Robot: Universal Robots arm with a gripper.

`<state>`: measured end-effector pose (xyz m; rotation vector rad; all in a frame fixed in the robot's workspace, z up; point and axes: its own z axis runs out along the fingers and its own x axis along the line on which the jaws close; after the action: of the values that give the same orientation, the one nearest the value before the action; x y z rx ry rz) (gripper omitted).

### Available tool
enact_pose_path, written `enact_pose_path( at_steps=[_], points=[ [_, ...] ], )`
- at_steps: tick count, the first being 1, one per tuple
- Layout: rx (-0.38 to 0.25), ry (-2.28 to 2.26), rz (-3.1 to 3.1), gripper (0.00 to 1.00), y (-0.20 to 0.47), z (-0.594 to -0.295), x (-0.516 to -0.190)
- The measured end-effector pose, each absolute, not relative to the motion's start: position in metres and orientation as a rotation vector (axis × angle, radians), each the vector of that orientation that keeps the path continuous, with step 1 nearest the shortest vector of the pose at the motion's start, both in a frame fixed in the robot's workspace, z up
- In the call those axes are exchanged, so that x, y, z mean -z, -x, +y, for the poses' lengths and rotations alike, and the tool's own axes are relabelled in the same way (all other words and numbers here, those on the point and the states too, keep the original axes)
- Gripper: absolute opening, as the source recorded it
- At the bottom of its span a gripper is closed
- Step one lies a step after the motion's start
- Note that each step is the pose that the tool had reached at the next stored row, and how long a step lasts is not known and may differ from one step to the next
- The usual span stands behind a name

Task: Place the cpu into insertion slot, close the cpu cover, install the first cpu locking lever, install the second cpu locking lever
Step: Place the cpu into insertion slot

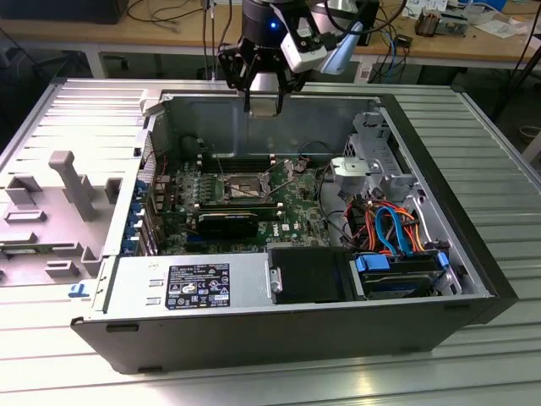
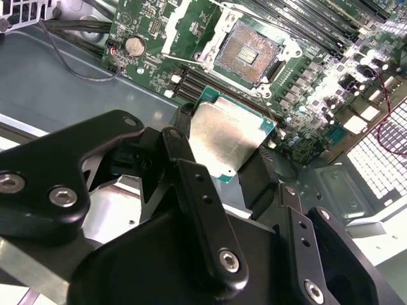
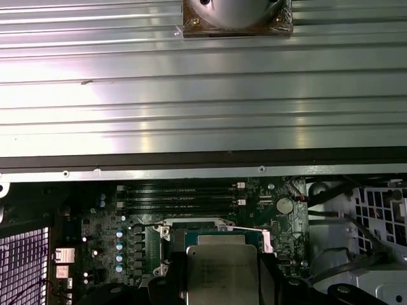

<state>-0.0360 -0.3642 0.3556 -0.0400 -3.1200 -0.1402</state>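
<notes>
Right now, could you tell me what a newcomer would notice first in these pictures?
The black gripper hanging above the open computer case, shut on the silvery cpu, draws the eye first. On the green board inside, the insertion slot lies uncovered and empty.

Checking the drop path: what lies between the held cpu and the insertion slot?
Nothing: in the second wrist view, bare air separates the cpu, held in the claw, from the open insertion slot.

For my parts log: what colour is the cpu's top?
The cpu is silvery-grey, green-edged; best in the second wrist view.
</notes>
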Motion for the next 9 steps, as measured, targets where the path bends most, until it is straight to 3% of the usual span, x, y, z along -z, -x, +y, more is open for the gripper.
enact_pose_path(
  at_steps=[9],
  points=[
    [0.14, 0.04, -3.12, 0.55, 0.0362, -0.3656, -0.3542]
  ],
)
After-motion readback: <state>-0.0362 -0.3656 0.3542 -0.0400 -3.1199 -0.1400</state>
